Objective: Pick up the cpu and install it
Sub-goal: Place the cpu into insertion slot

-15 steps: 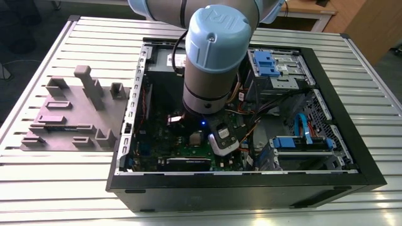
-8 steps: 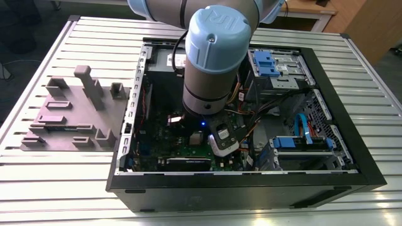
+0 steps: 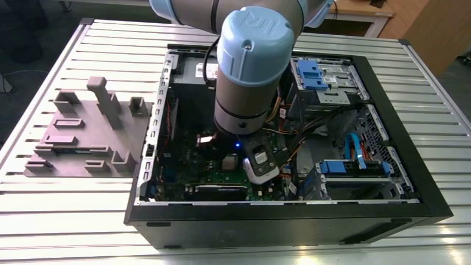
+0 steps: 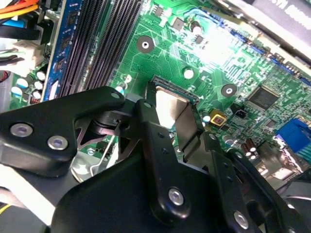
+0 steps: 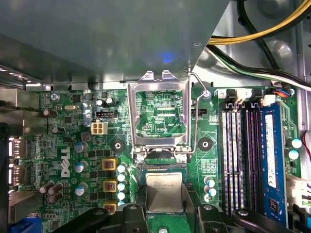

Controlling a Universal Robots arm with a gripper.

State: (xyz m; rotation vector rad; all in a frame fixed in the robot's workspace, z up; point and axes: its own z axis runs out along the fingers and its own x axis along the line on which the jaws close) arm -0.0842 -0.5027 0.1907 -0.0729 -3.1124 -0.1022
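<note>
The install step is in hand — the pick is done. In the first wrist view the gripper is closed on the cpu, with a black finger against each of two opposite edges. It holds the chip flat, right over the socket on the board. Whether the chip already rests in the socket or hangs just above it, I cannot tell. The load plate stands swung open beside the socket with its wire lever up, so the seat looks free to take the chip.

In the exterior view the arm reaches down into the open case. The gripper sits at about eight o'clock from the case's middle. The grey fixture lies on the table at nine o'clock from the case, well apart.

By my judgement, seating calls for the chip to be level and square to the socket's frame, corners matched, with no sideways push — the contacts beneath would likely bend easily.

The cpu is a small flat square with a dull silver-grey lid, a soft sheen and a thin stepped rim around it.
</note>
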